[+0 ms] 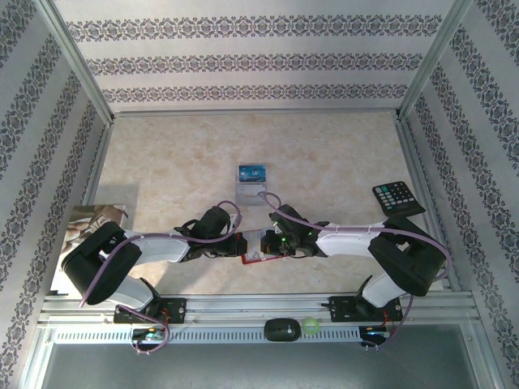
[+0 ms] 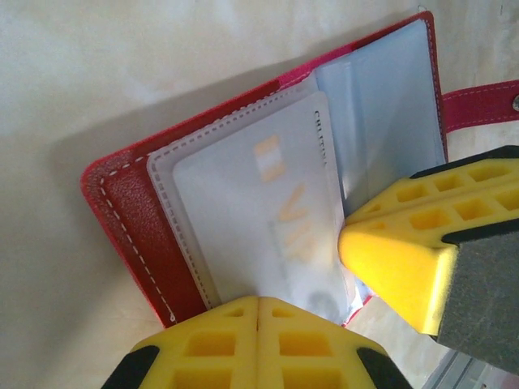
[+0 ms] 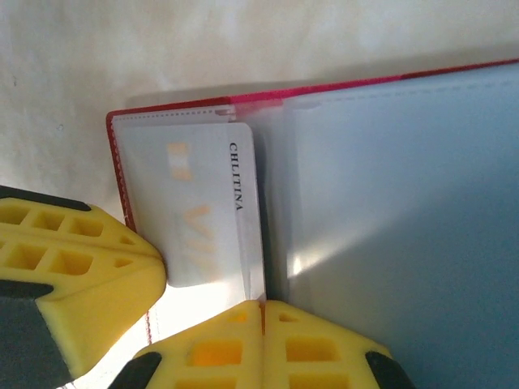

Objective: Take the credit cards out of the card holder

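Red holder (image 2: 130,211) open, card (image 2: 268,219) in sleeve (image 2: 174,182); left fingers (image 2: 268,320) clamp holder, right fingers (image 3: 276,324) close at card's edge. Next: slide card straight out.

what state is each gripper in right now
left gripper: closed at the card holder edge, grasp unclear
right gripper: closed at the card holder too, grasp unclear

Bright, even light on my surface (image 1: 324,146); a soft shadow hugs the card holder (image 2: 130,203), its sleeves (image 3: 389,203) glaring, print perhaps blurred.

3 cards (image 1: 252,171), 1 wallet (image 2: 130,203) (1 calculator (image 1: 397,197))
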Motion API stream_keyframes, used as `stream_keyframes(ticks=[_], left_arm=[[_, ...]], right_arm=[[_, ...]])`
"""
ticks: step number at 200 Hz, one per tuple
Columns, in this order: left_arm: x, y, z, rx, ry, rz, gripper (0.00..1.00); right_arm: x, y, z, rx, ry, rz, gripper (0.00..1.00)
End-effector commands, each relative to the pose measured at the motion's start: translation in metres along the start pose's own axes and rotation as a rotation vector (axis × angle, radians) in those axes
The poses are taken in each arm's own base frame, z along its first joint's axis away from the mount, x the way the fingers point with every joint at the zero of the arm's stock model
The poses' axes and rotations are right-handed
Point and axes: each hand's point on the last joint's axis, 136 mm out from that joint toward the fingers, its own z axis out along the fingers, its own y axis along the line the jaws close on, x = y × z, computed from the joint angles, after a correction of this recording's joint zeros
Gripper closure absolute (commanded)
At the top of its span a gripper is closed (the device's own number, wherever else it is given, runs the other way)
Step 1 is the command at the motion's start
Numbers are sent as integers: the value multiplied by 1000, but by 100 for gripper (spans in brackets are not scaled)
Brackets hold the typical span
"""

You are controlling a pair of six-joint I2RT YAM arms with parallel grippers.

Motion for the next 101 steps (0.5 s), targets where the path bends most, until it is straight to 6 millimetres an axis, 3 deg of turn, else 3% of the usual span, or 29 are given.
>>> stream_keyframes(ticks=[1, 60, 101], left_arm=[[31, 52, 2, -163, 82, -57, 100], [29, 51, 0, -160, 77, -56, 100], [24, 49, 0, -156, 75, -48, 100]], right_arm=[[-3, -14, -8, 54, -63, 19, 100], [-4, -36, -32, 175, -122, 42, 100], [-3, -35, -43, 227, -150, 6, 100]])
